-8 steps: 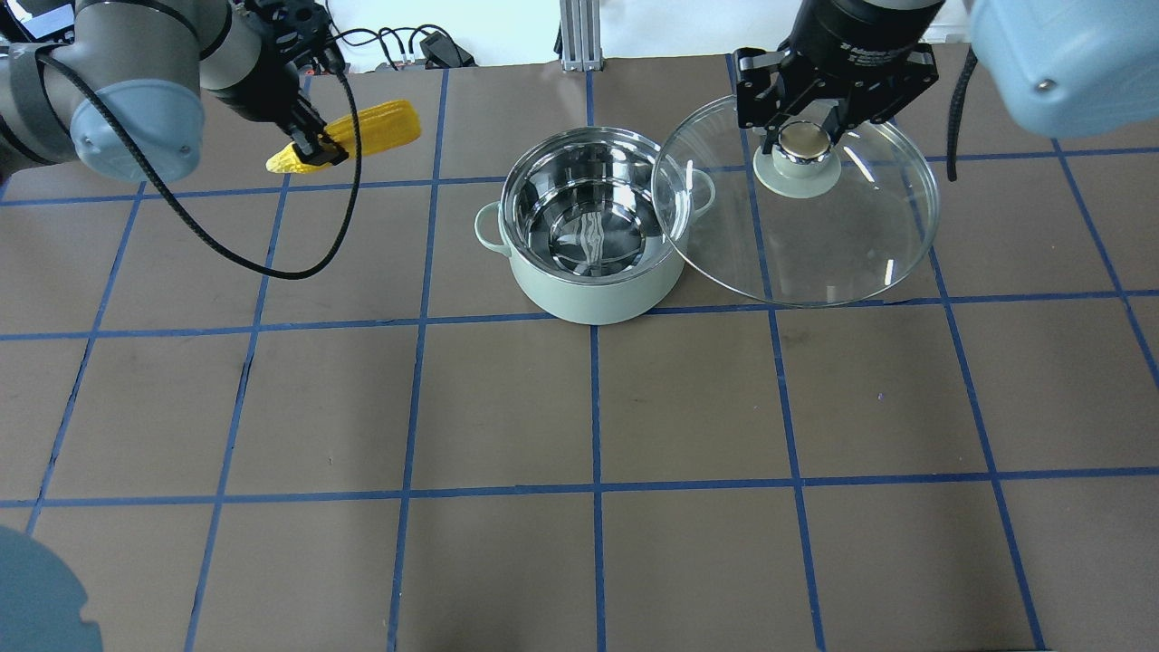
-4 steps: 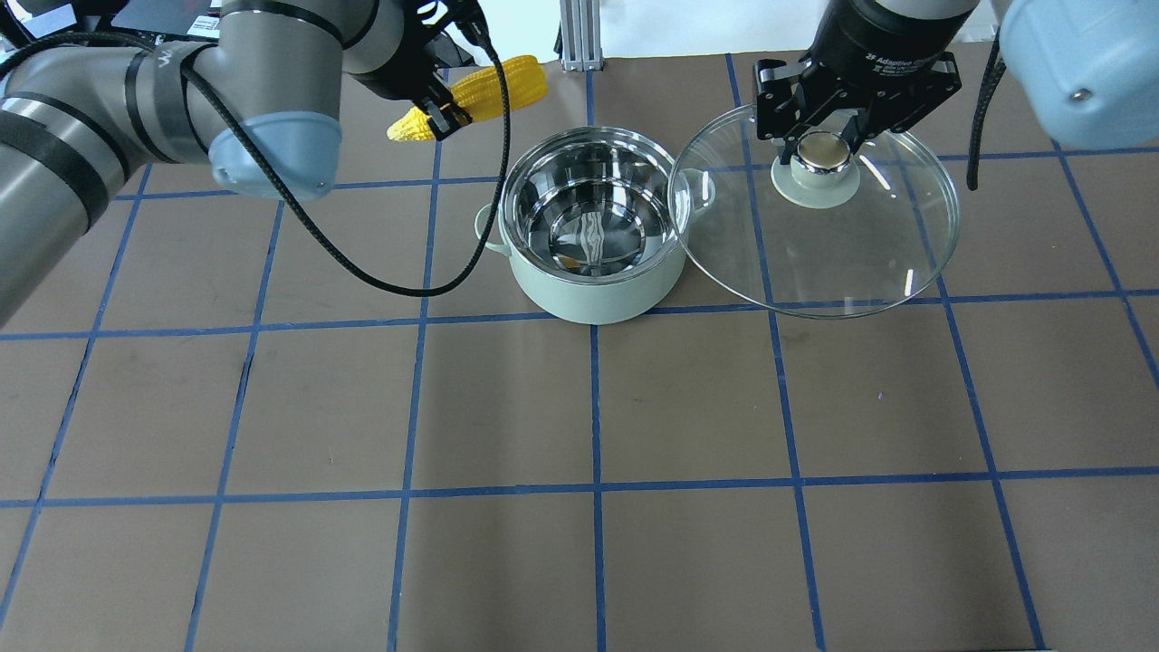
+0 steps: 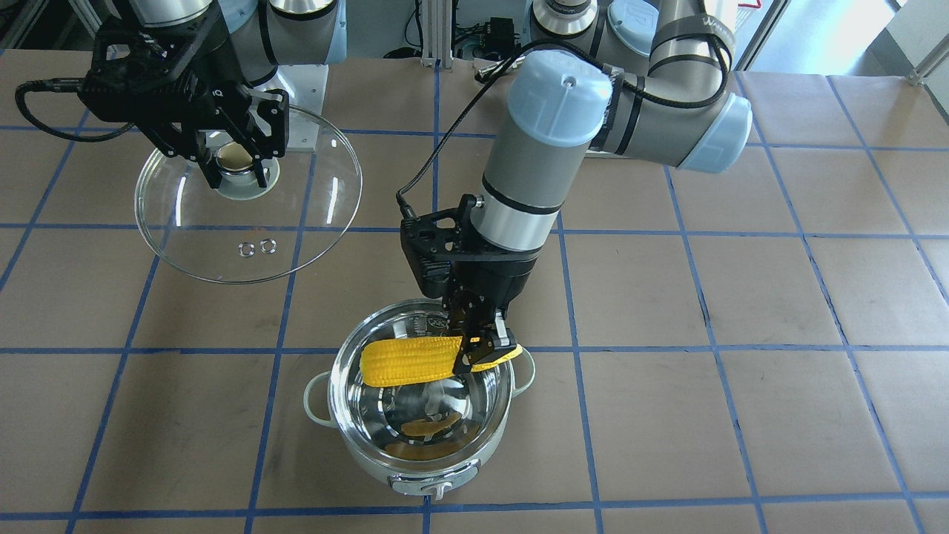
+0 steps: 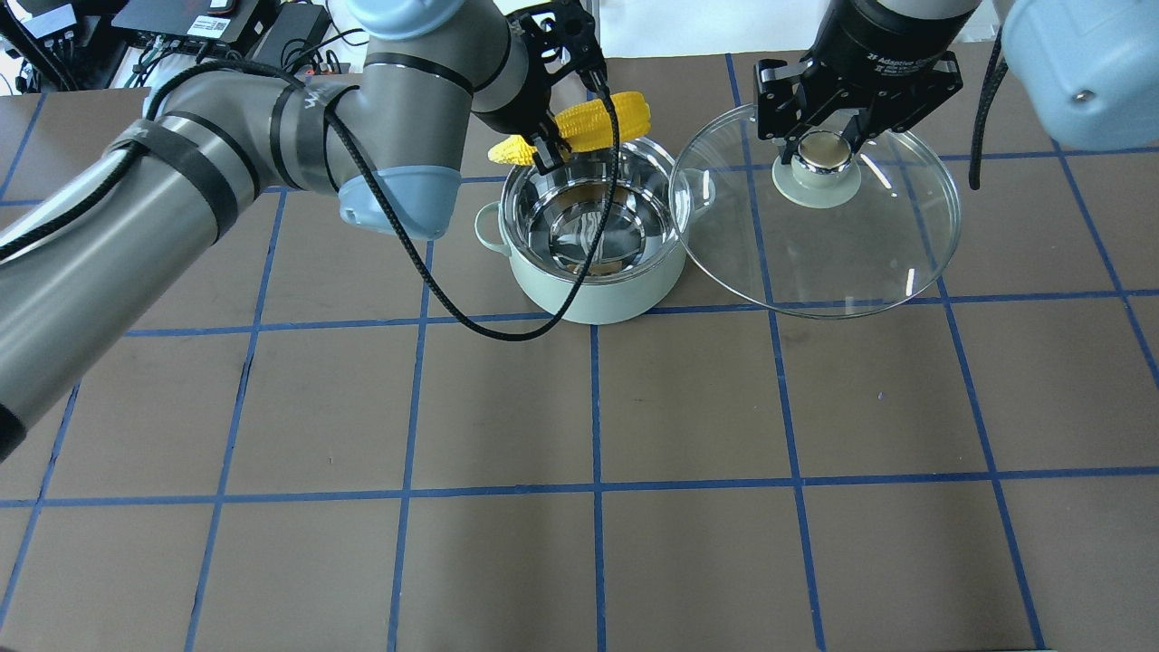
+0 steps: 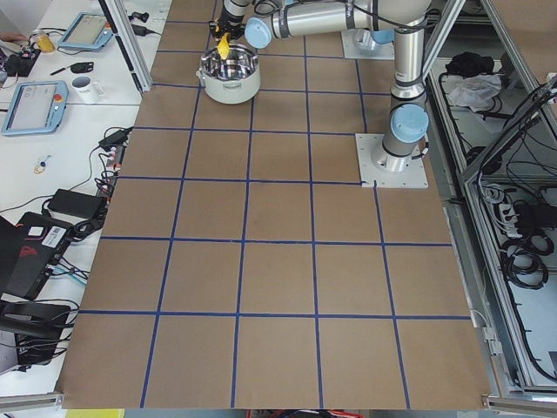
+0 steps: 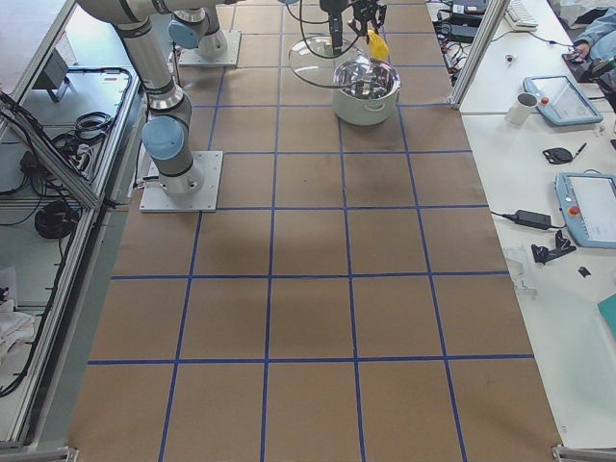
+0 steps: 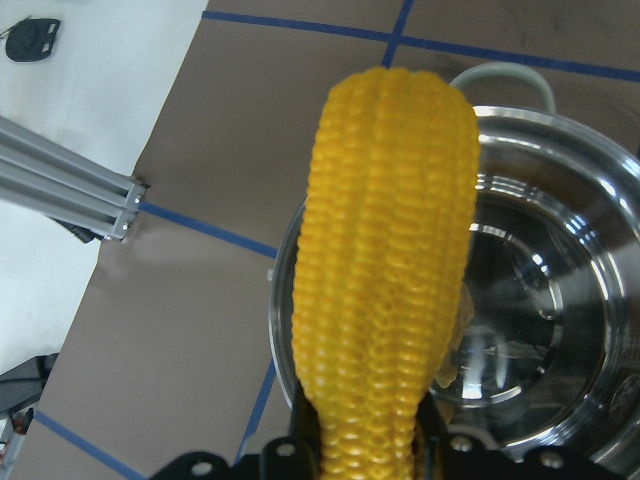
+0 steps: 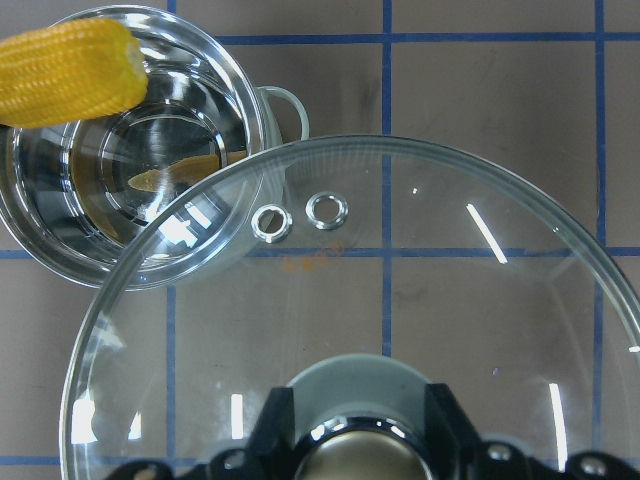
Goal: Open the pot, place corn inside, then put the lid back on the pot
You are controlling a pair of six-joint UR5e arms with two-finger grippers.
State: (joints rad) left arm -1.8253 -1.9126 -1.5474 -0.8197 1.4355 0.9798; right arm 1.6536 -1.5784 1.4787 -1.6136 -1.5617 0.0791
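Over the open pot (image 3: pixel 460 466), my left gripper (image 3: pixel 478 348) clamps the corn (image 3: pixel 404 361). I'd lower it inside before releasing; my right gripper (image 3: pixel 236 167) holds the lid (image 3: pixel 311 200) aside.

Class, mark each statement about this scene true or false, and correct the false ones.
1. The left hand holds the corn. True.
2. The lid is on the pot. False: the right hand holds it off to one side of the pot.
3. The corn is gripped at its thick end. False: it is gripped near its pointed end.
4. The pot is open. True.
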